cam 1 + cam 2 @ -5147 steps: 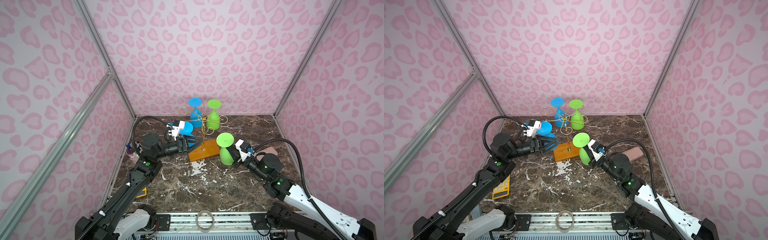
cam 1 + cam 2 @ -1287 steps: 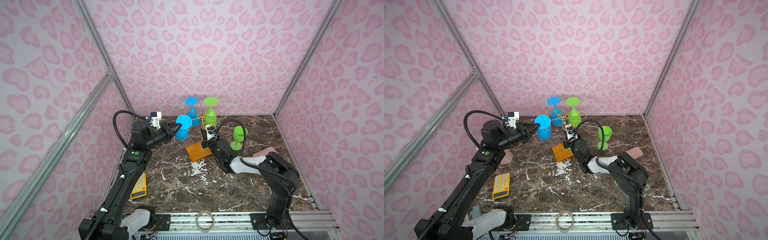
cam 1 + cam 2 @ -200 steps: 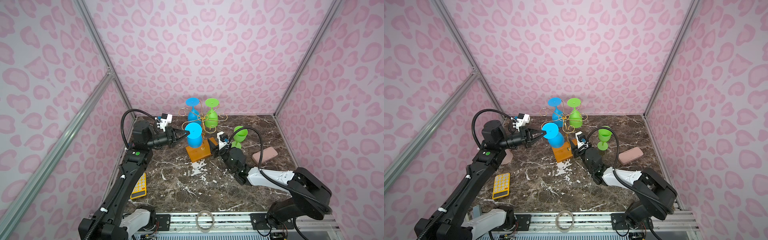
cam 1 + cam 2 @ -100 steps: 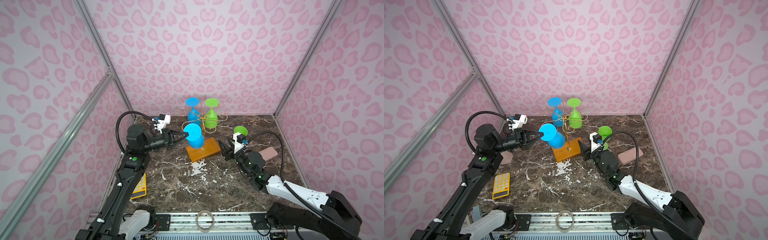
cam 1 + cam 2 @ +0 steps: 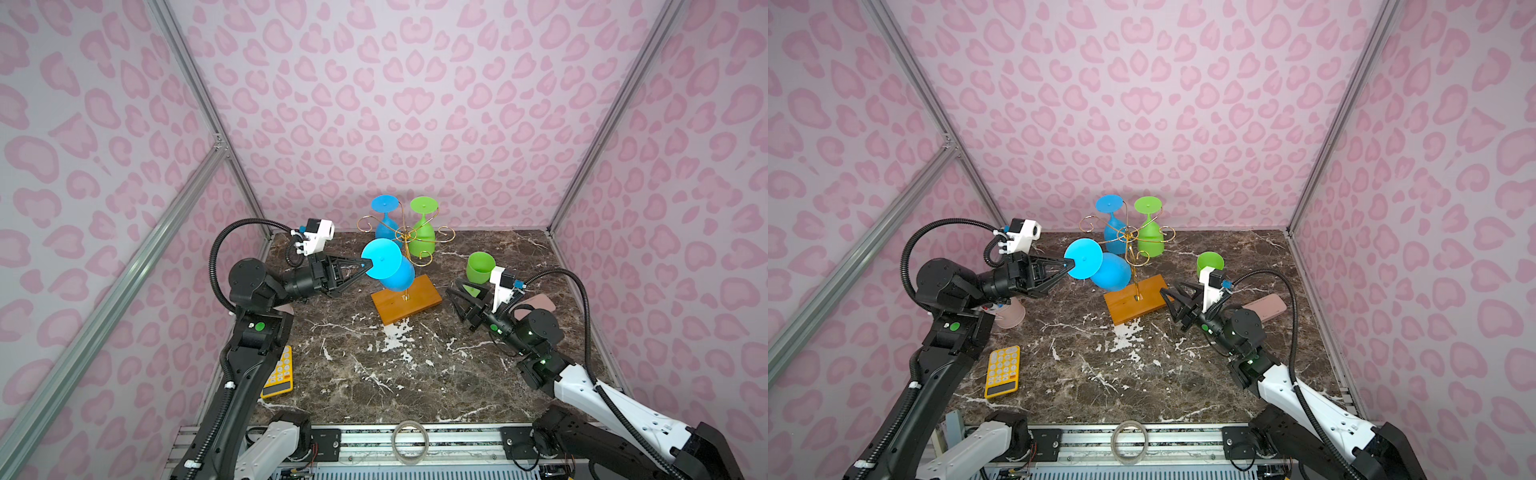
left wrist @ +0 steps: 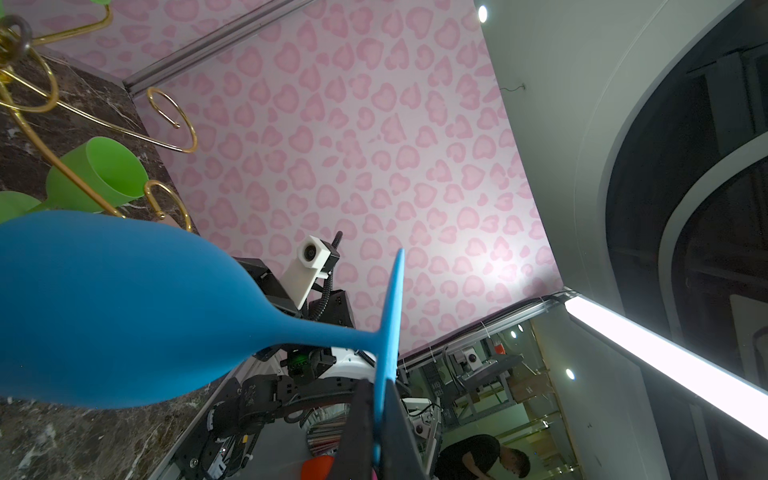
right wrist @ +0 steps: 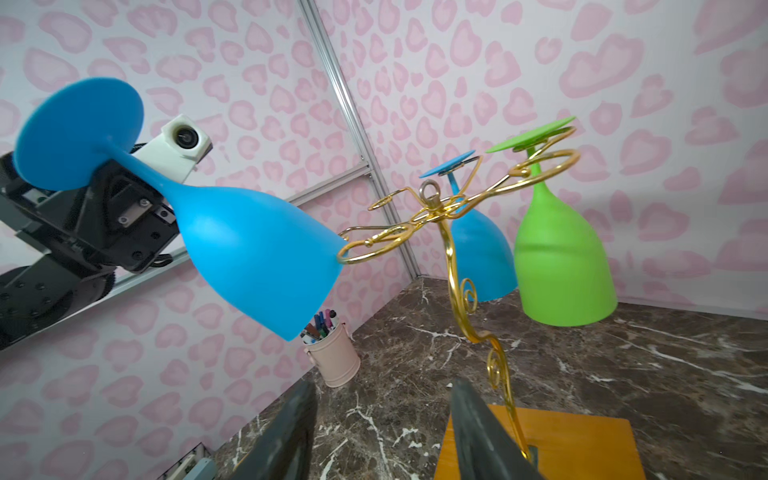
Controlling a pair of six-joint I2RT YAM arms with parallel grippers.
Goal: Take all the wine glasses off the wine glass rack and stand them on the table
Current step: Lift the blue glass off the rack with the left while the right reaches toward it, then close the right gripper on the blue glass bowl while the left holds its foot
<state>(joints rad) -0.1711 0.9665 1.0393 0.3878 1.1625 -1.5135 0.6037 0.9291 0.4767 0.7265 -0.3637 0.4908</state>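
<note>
a: left fingers (image 5: pixel 362 266)?
b: clamped on the foot of the blue wine glass (image 5: pixel 397 272), which hangs tilted beside the rack (image 5: pixel 419 301), above its wooden base.
a: right fingers (image 7: pixel 473 424)?
b: apart, empty, raised well above the table.

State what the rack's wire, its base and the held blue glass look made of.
Rack wire: likely metal, shiny gold, bright glints. Base: apparently wood, smooth orange-brown. Held blue glass: probably plastic or silicone, opaque matte, no glare.
</note>
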